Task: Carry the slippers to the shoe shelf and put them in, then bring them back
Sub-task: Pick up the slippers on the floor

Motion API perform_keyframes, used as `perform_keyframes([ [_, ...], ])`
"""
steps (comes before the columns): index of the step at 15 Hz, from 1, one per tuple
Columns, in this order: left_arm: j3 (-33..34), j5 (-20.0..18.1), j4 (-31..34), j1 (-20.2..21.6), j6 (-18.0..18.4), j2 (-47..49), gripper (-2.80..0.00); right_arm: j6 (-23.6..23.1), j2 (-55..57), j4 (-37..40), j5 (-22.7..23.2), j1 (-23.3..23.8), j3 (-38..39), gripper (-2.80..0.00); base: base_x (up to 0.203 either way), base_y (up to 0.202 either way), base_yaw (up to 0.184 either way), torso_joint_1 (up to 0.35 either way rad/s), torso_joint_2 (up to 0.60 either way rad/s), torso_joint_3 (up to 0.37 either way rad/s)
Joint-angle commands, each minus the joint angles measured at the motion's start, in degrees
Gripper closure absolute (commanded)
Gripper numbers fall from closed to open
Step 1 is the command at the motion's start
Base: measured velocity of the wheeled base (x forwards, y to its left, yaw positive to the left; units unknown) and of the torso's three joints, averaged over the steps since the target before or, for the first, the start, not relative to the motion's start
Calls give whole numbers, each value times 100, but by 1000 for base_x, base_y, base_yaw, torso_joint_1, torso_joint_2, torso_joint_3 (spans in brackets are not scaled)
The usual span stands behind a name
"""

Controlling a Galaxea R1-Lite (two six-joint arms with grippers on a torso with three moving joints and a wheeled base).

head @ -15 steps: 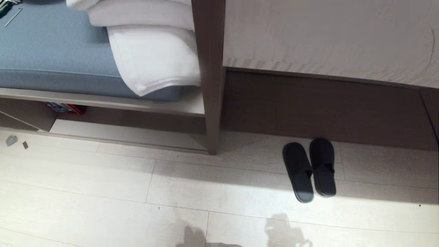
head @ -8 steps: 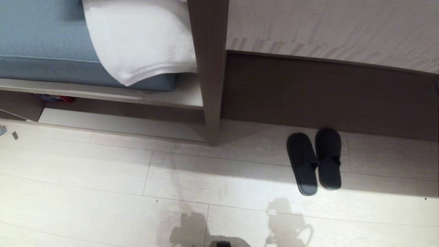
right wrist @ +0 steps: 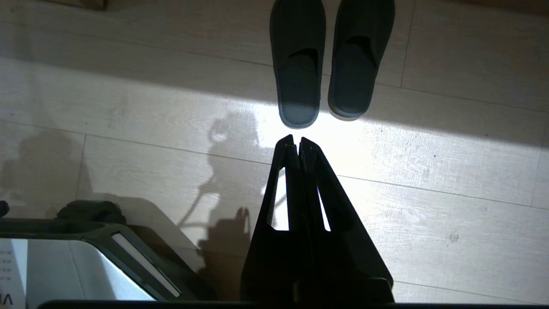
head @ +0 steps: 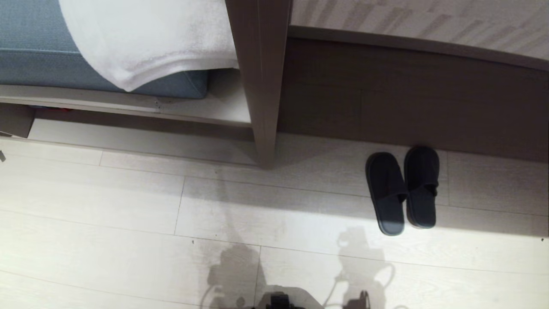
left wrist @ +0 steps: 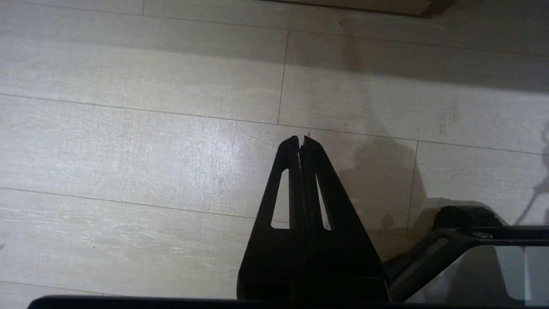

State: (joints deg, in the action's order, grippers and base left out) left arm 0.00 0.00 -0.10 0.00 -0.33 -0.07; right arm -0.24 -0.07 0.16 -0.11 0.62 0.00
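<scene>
both pincers pinched closed and empty, right pincer [right wrist: 296, 143] short of the slippers [head: 403, 189] on the floor [head: 128, 223]; risk: nudging them apart before grabbing.

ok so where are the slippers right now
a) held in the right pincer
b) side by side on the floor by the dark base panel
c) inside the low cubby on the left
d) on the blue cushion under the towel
b: the slippers lie side by side on the floor, toes toward the dark base panel, and neither pincer touches them.

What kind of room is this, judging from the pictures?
Probably a hotel room or bedroom: a cushioned bench with a folded white towel, dark slippers on pale plank flooring, and built-in wood-grain furniture.
</scene>
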Motion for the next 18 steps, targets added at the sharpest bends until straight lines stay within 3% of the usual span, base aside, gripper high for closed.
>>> perform_keyframes([
  [1, 0, 0, 1, 0, -2, -1, 0, -2, 7, 2, 2, -1, 0, 0, 0, 0, 0, -4, 5, -194],
  [18, 0, 0, 1, 0, -2, -1, 0, -2, 7, 2, 2, -1, 0, 0, 0, 0, 0, 2, 1, -200],
])
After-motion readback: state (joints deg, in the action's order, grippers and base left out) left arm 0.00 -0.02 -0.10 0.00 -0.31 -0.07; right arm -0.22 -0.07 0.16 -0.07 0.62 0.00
